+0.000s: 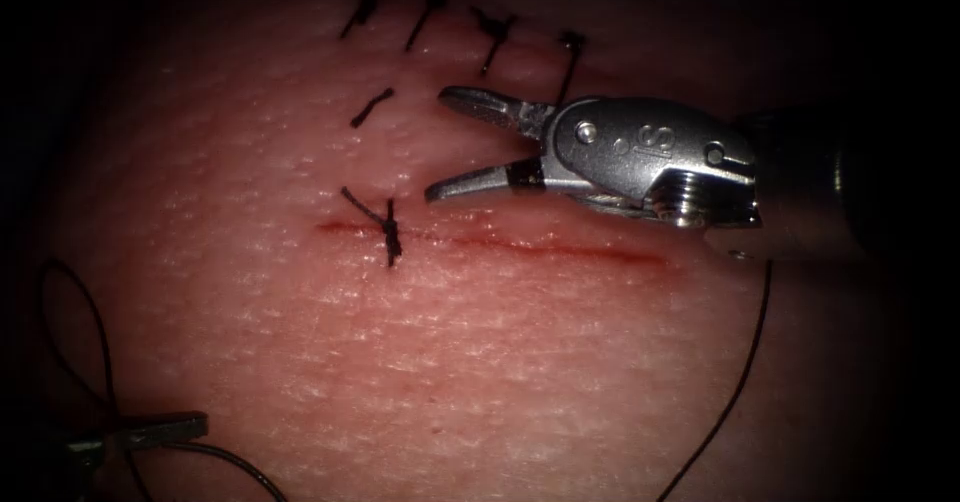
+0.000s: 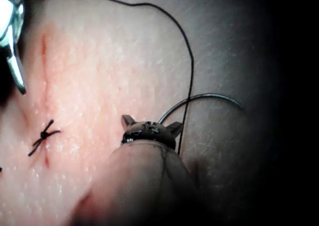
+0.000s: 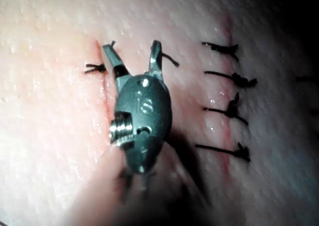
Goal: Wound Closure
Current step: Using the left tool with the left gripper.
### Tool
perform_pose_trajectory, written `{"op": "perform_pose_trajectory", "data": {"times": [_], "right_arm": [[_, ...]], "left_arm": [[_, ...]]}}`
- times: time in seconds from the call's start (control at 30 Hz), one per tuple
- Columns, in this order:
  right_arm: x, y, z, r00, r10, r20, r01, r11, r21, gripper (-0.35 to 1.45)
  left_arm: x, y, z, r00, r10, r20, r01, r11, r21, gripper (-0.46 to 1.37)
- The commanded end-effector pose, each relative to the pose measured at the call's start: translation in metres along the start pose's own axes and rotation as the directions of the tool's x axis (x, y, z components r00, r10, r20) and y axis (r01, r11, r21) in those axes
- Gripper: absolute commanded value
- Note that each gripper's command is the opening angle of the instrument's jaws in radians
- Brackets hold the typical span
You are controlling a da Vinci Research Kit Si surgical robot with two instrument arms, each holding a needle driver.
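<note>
Steel right tool (image 1: 445, 147), jaws wide apart and empty, hovers above the cut (image 1: 520, 245), while our left tool (image 1: 165, 429) sits open at the needle (image 2: 209, 99) on the skin, left of the cut, presumably readying another stitch.

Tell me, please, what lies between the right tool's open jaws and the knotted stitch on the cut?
In the endoscope view, only bare tissue lies between the right tool, holding nothing, and the stitch. The left tool sits open at the needle.

the right tool (image 1: 440, 147), jaws spread and empty, blocks the tissue (image 1: 520, 362) above the cut (image 1: 560, 249). below it lies bare except thread (image 1: 735, 382) loops and one knot (image 1: 390, 234).
</note>
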Motion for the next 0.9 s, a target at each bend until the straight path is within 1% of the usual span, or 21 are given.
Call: {"op": "perform_pose_trajectory", "data": {"times": [0.03,0.23,0.43,0.5,0.6,0.67,0.77,0.9], "right_arm": [[0.0000,0.0000,0.0000,1.000,0.000,0.000,0.000,1.000,0.001,0.90],[0.0000,-0.0001,0.0000,1.000,0.000,0.000,0.000,1.000,0.001,0.90],[0.0001,-0.0002,0.0001,1.000,0.000,0.000,0.000,1.000,0.001,0.90],[0.0001,-0.0003,0.0001,1.000,0.000,0.000,0.000,1.000,0.002,0.90],[0.0002,-0.0004,0.0001,1.000,0.001,-0.001,-0.001,1.000,0.002,0.90],[0.0002,-0.0004,0.0000,1.000,0.002,0.000,-0.002,1.000,0.002,0.90],[0.0004,-0.0004,0.0000,1.000,0.003,0.000,-0.003,1.000,0.003,0.90],[0.0004,-0.0003,0.0000,1.000,0.004,0.000,-0.004,1.000,0.003,0.90]], "left_arm": [[0.0002,0.0002,0.0007,1.000,0.002,0.017,-0.002,1.000,0.001,0.56],[0.0004,0.0009,0.0037,0.998,0.025,0.055,-0.026,0.999,0.020,0.59],[0.0002,0.0005,0.0050,0.997,0.043,0.070,-0.045,0.999,0.024,0.58],[-0.0001,0.0004,0.0056,0.995,0.052,0.084,-0.055,0.998,0.023,0.57],[-0.0012,0.0006,0.0069,0.988,0.082,0.133,-0.084,0.996,0.011,0.57],[-0.0020,0.0009,0.0078,0.980,0.094,0.173,-0.095,0.995,0.000,0.60],[-0.0030,0.0013,0.0084,0.980,0.102,0.173,-0.102,0.995,-0.007,0.59],[-0.0033,0.0013,0.0091,0.979,0.104,0.173,-0.105,0.994,-0.007,0.59]]}}
